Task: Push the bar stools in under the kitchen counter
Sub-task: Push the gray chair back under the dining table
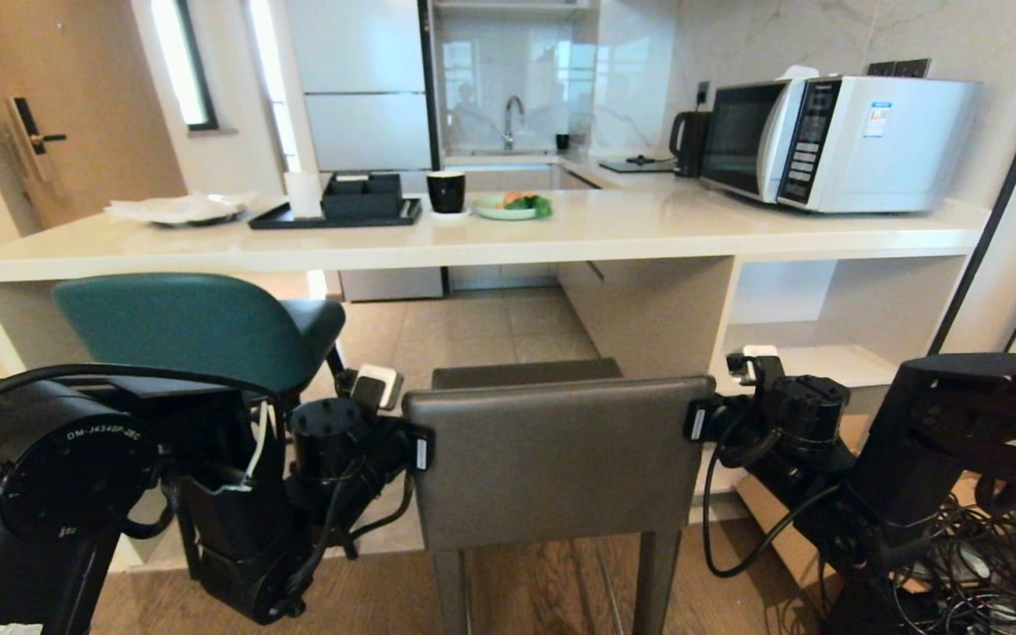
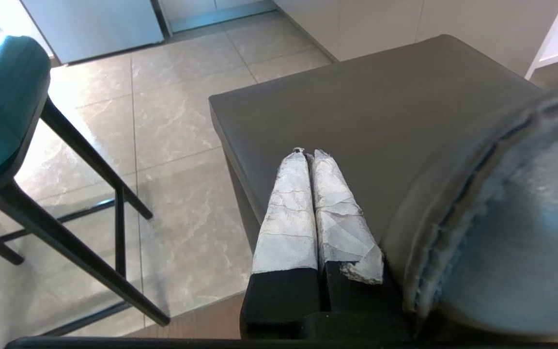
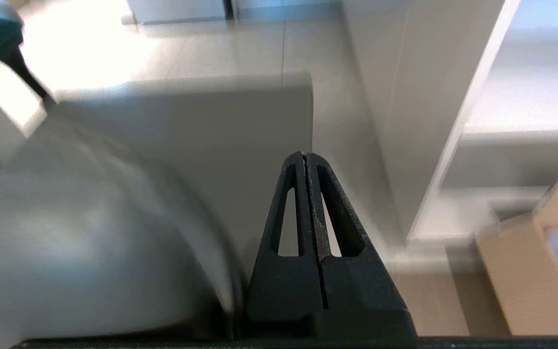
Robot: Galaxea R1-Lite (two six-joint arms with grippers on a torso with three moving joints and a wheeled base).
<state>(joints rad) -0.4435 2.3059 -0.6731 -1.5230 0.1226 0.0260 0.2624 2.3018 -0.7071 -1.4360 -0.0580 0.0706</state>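
The dark grey stool (image 1: 552, 450) stands in front of me with its square back towards me, its seat (image 1: 526, 373) reaching towards the kitchen counter (image 1: 649, 234). The teal stool (image 1: 182, 331) is to its left, its seat partly below the counter's edge. My left gripper (image 2: 308, 152) is shut and empty, lying over the grey seat (image 2: 356, 111) just inside the backrest's left edge (image 2: 477, 208). Shut and empty too, my right gripper (image 3: 305, 155) sits at the backrest's right edge (image 3: 90, 242). In the head view the backrest hides both sets of fingers.
A slab panel (image 1: 649, 309) and open white shelves (image 1: 825, 353) stand under the counter on the right. On top are a microwave (image 1: 834, 141), kettle (image 1: 691, 141), black tray (image 1: 340, 212), cup (image 1: 446, 190) and plate (image 1: 512, 206). A cardboard box (image 3: 526, 271) sits by the shelves.
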